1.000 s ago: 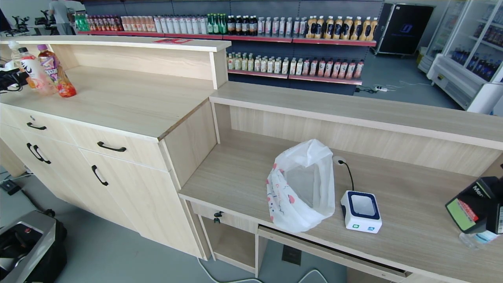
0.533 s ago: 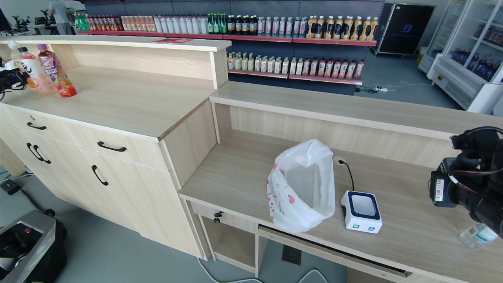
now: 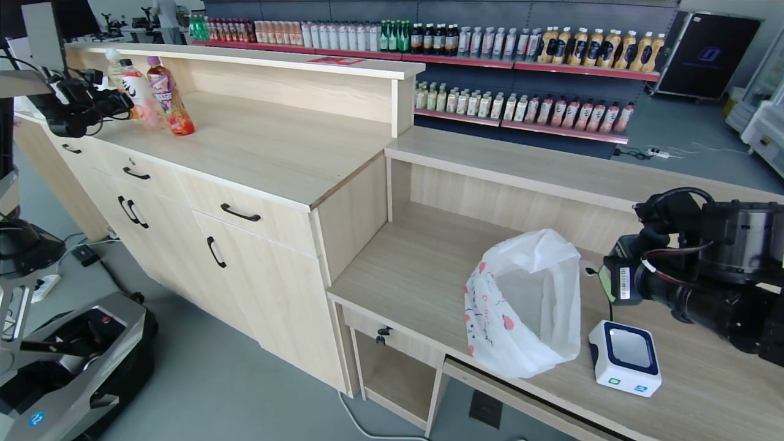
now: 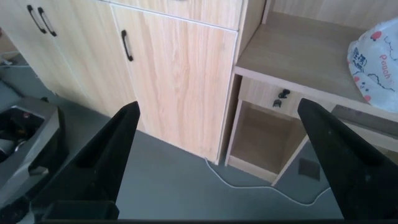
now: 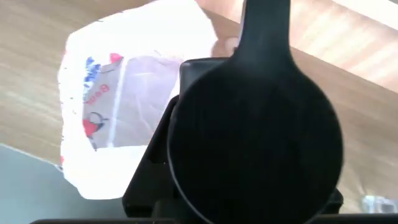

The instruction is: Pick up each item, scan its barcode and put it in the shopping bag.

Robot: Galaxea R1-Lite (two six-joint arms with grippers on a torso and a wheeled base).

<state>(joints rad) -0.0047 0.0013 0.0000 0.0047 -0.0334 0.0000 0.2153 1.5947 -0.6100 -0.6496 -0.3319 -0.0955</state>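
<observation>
Two changes are noted against the picture of half a second ago. First, the head camera has swung, so the whole scene sits further right in the frame; the fixed items have not moved on the desk. Second, the right tool has travelled toward the shopping bag. Earlier it was well to the right of the scanner; it now hangs just beside the bag's right edge.

Nearest, the scanner lies flat on the lower desk, window up, close beside the bag. The bag stands on the same desk with its mouth open.

Behind and above the scanner, the right tool is clenched on a dark box, which is held clear of the desk. The part of the box that shows is taller than wide, with its long side close to upright. Its green face is turned toward the bag, and the white barcode label faces the head camera, not down at the scanner window. The rest of the box is hidden by the tool, so its full length cannot be confirmed. In the right wrist view the bag lies to the left of the tool.

The left tool is released, fingers spread wide. It is held in front of the cabinets, out of the head view.

Farthest, shelves carry rows of bottles.
</observation>
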